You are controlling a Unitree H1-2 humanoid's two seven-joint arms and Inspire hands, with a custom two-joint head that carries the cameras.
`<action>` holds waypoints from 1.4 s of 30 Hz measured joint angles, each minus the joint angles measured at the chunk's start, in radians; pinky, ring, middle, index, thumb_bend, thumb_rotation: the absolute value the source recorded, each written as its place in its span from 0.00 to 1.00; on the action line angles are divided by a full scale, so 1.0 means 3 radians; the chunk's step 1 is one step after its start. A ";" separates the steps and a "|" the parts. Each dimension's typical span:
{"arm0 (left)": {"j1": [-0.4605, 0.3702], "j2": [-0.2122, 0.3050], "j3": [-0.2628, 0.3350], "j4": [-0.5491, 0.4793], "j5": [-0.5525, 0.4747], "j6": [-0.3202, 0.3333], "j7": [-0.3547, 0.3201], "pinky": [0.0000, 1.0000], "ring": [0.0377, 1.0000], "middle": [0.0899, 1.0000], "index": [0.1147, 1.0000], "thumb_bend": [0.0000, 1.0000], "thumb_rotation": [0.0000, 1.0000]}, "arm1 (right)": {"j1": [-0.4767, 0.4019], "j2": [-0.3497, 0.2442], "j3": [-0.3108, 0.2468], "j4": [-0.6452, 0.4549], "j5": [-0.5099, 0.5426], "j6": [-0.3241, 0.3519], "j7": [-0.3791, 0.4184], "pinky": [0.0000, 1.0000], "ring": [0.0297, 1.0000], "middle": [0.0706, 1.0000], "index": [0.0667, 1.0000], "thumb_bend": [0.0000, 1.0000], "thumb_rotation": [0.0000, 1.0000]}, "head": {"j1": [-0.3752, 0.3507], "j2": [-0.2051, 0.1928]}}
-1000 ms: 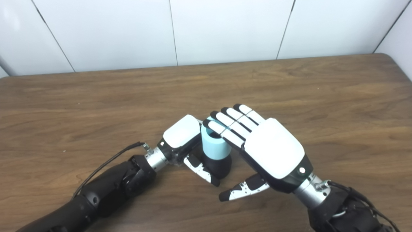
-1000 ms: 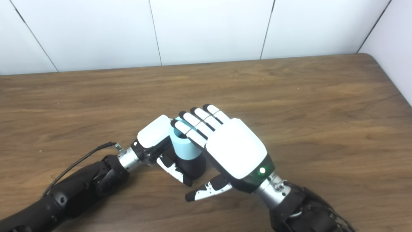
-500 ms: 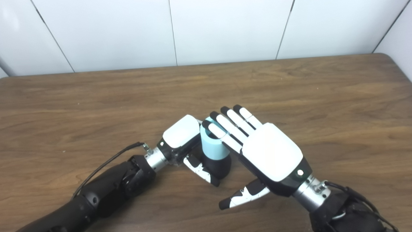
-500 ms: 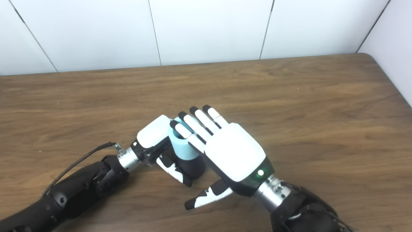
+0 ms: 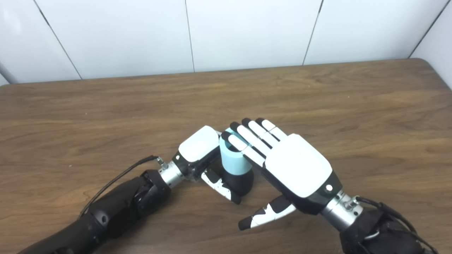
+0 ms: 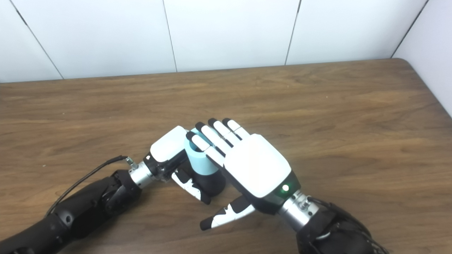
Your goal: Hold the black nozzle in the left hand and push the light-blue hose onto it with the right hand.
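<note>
your left hand (image 5: 197, 148) is gripping the black nozzle (image 5: 241, 180) on the counter (image 5: 106, 113). your right hand (image 5: 282, 162) is lying flat, fingers spread, across the light-blue hose (image 5: 233, 163), grasping nothing.

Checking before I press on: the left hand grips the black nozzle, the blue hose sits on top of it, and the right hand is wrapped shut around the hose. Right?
Not quite. The right hand is not wrapped shut: its fingers lie flat and straight across the top of the hose, thumb spread away, as the left eye view shows. The left hand does grip the nozzle, with the hose on top.

The right hand (image 5: 298, 165) hides the hose's (image 5: 233, 160) far side; the left hand's (image 5: 199, 150) fingers are unseen
</note>
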 measured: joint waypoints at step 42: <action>0.0000 0.0001 -0.0006 0.0004 -0.0008 -0.0001 0.0009 0.42 0.49 0.45 0.40 0.52 0.00 | 0.0006 -0.0004 0.0027 0.0002 0.0053 0.0118 0.0178 0.95 0.99 0.99 0.94 0.80 0.90 | -0.0010 -0.0010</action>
